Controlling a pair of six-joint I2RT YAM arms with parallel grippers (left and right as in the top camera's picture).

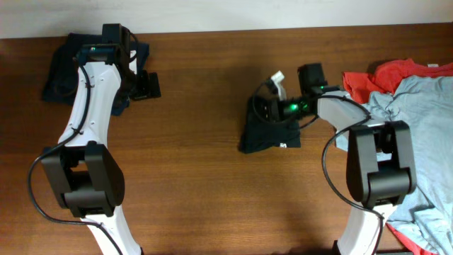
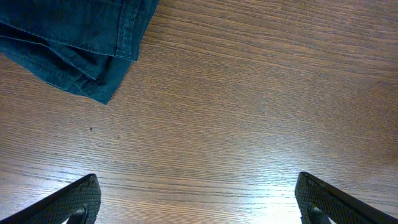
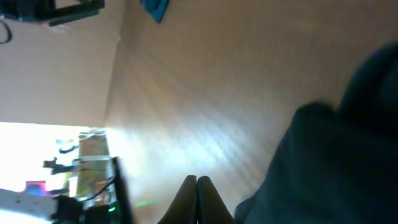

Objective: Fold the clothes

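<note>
A black T-shirt (image 1: 270, 133) lies bunched and roughly folded at the table's middle, a small white label on its near edge. My right gripper (image 1: 263, 106) hovers over its far side. In the right wrist view that gripper (image 3: 197, 198) is shut with nothing between its fingers, and the black shirt (image 3: 329, 162) lies just to the right of them. A dark navy garment (image 1: 60, 74) lies at the far left. My left gripper (image 1: 150, 85) stands just right of it. In the left wrist view the left gripper (image 2: 198, 180) is open over bare wood, with the navy cloth (image 2: 74, 43) at top left.
A pile of clothes covers the right end of the table, with a red-orange shirt (image 1: 396, 74) at the back and a light blue-grey one (image 1: 425, 134) spread over it. The wooden table (image 1: 191, 184) reaches to the white wall at the back.
</note>
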